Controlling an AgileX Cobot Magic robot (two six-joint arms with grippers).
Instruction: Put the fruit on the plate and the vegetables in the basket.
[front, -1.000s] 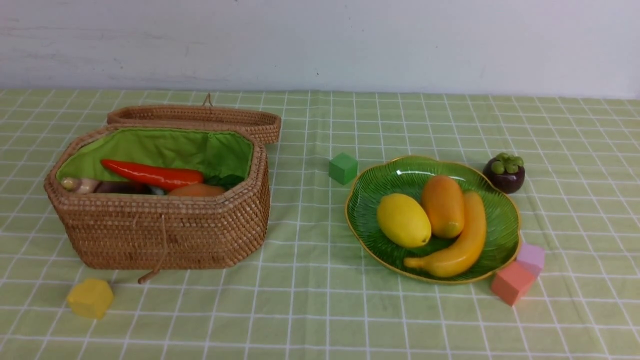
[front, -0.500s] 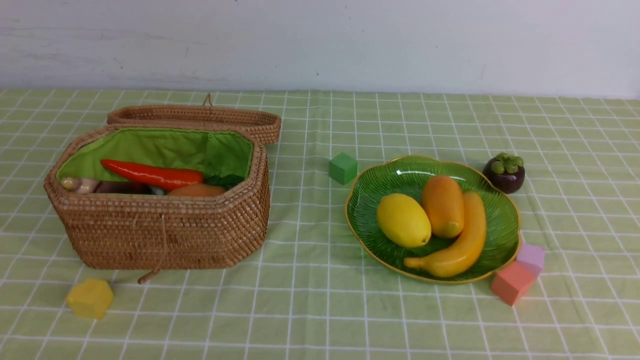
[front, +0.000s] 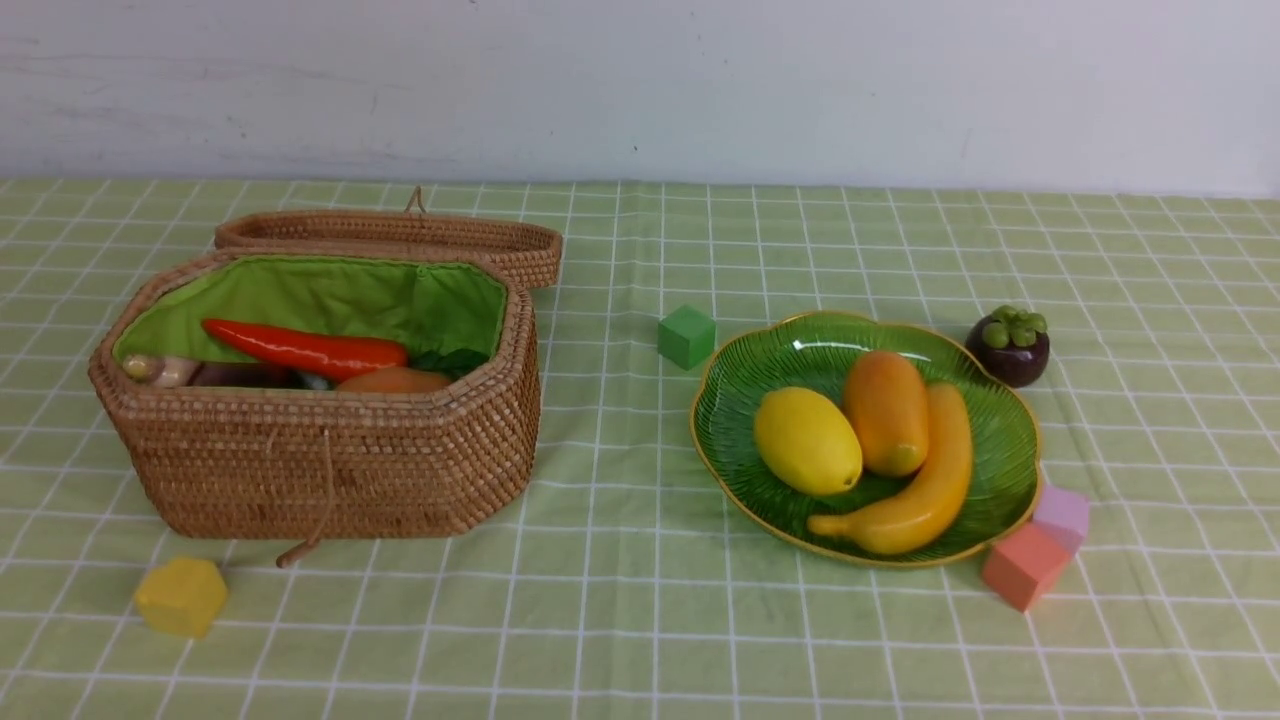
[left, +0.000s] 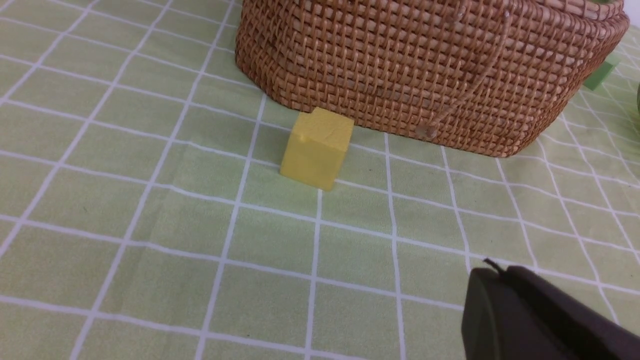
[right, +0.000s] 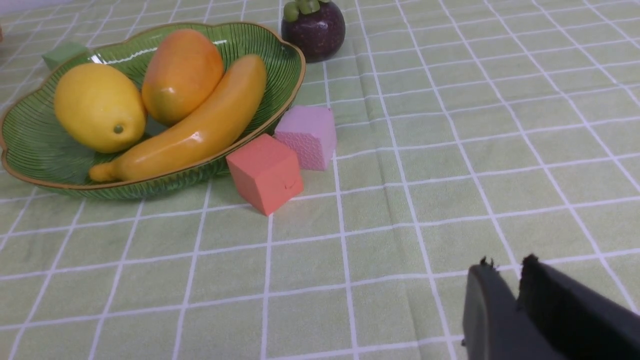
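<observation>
The wicker basket (front: 320, 470) stands open at the left and also shows in the left wrist view (left: 425, 65). In it lie a red-orange pepper (front: 300, 348), a brownish potato (front: 395, 381) and a dark eggplant (front: 240, 376). No gourd shows. The green plate (front: 760, 370) at the right holds a lemon (front: 806, 440), a mango (front: 886, 411) and a banana (front: 930, 480). Neither arm shows in the front view. My left gripper (left: 492, 272) is shut and empty, low over the cloth in front of the basket. My right gripper (right: 505, 270) is part open and empty, off to the side of the plate (right: 30, 145).
A dark purple mangosteen toy (front: 1010, 345) sits behind the plate. Foam blocks lie about: green (front: 686, 336) between basket and plate, yellow (front: 181, 596) before the basket, salmon (front: 1022, 565) and lilac (front: 1063, 513) against the plate's near right rim. The basket lid (front: 400, 235) lies open behind.
</observation>
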